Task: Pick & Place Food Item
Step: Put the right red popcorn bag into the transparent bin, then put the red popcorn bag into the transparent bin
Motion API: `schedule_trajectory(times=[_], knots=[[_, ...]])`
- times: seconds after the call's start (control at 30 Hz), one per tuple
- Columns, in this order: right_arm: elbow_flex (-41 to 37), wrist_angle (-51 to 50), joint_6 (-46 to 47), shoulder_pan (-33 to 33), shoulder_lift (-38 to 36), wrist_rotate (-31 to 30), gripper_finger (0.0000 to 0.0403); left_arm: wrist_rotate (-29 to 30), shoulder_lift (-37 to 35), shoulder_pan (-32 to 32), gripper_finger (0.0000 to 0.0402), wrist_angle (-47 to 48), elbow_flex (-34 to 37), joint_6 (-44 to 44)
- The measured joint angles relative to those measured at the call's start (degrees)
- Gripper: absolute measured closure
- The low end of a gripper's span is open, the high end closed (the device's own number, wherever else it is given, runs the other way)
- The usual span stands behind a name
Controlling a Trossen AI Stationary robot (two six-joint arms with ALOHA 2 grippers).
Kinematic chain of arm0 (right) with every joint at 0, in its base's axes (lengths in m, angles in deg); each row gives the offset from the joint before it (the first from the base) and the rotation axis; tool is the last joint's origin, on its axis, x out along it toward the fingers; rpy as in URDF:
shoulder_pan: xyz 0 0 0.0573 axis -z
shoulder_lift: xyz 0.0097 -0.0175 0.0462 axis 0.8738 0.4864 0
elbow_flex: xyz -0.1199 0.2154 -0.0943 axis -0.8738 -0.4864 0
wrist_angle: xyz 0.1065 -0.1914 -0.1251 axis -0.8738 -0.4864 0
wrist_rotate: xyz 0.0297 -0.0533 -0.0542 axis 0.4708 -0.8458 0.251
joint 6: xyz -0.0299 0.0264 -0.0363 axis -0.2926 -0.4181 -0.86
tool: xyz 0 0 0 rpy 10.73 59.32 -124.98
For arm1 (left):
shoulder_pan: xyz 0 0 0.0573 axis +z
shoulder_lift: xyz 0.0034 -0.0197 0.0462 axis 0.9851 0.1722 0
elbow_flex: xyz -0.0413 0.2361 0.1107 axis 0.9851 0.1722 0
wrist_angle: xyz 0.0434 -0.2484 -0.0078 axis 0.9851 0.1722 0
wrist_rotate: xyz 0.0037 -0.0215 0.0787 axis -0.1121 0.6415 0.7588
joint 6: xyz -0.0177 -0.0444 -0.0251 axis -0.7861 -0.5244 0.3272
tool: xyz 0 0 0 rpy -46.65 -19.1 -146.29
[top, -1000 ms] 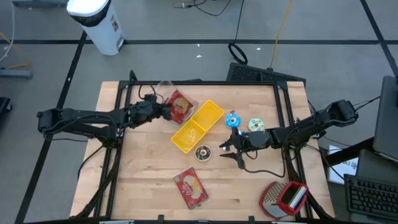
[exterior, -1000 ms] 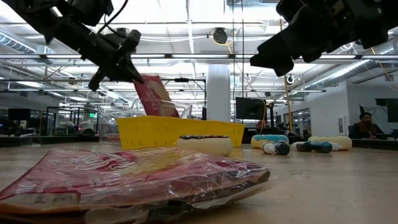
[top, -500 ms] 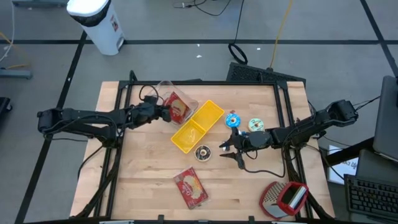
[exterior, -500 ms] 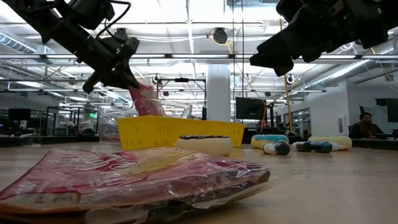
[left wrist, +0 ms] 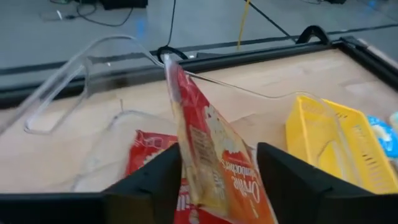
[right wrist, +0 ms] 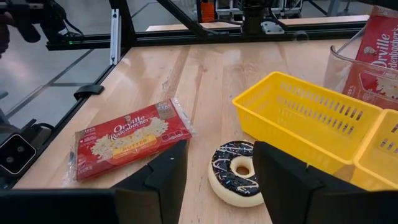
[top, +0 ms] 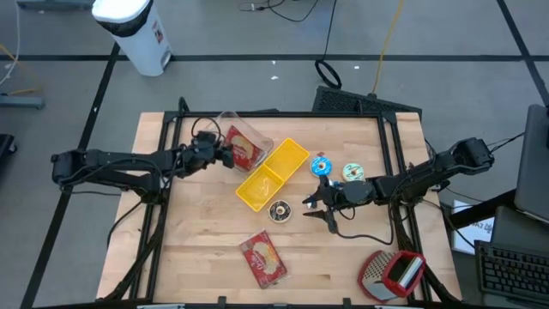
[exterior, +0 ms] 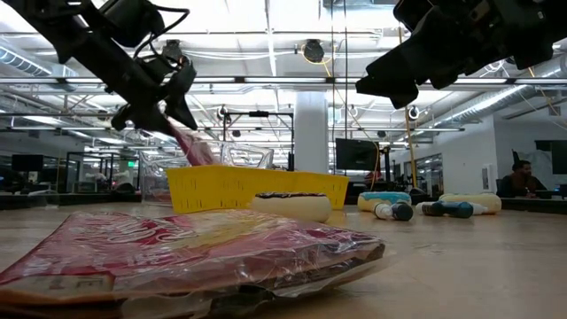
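**Popcorn bag stands between our left fingers, over the clear bin**

Our left gripper (top: 225, 155) sits at the mouth of the clear bin (left wrist: 93, 68), its fingers parted. In the left wrist view the popcorn bag (left wrist: 208, 155) stands on edge between them, long axis running up and away from the gripper, its lower end down in the bin. We see gaps beside the bag, so we judge it no longer clamped, though we cannot be sure nothing touches it. The bag lies straight ahead of this gripper, so the left arm is far nearer than the right.

Our right gripper (top: 319, 206) hangs open and empty above the table, just beside the donut (right wrist: 238, 173). A second popcorn bag (top: 264, 259) lies flat near the front edge, closer to the right arm. The yellow basket (top: 273, 174) sits touching or nearly touching the bin.

The surface is a wooden table (top: 197, 249) in a dark frame. Beyond it lies an open, brightly lit room; a seated person shows far off in the low view.
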Motion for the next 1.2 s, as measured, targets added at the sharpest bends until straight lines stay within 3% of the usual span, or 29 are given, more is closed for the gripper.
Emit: schedule_trajectory(times=[0.27,0.57,0.77,0.87,1.1,1.2], knots=[[0.00,-0.04,0.00,0.00,0.00,0.00,0.0232,-0.04,-0.09,2.11,0.0135,-0.46,0.00,4.87],[0.00,-0.04,-0.02,0.00,0.00,0.00,0.0231,0.44,-2.19,2.73,0.0130,-1.06,-0.11,9.92],[0.00,-0.03,-0.02,0.00,0.00,0.00,0.0233,-1.01,-7.23,2.60,0.0130,-0.94,-0.09,11.66],[0.00,-0.04,-0.02,0.00,0.00,0.00,0.0232,-7.50,-10.42,1.79,0.0130,-1.57,-0.09,10.51],[0.00,0.02,-0.46,0.00,0.00,0.00,0.0235,-30.04,-12.82,-3.46,0.0130,-4.61,-0.09,5.86],[0.00,0.06,-0.45,-0.01,0.00,0.00,0.0235,-34.18,-10.91,-8.61,0.0130,-5.43,-0.11,5.72]])
